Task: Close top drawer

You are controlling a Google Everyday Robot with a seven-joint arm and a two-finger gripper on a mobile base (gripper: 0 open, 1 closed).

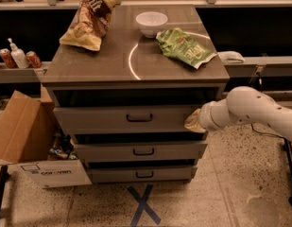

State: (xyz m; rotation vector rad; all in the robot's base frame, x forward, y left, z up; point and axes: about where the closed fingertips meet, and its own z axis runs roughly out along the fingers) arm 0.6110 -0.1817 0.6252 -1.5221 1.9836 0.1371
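The top drawer is the uppermost of three grey-brown fronts with a small dark bar handle at its centre. It stands well out from the cabinet, with a dark gap above its front. My gripper is at the end of the white arm and rests against the right end of the drawer front.
On the cabinet top lie a brown chip bag, a white bowl and a green chip bag. An open cardboard box stands at the left on the floor. A blue tape X marks the floor. Cans and a bottle stand on a left shelf.
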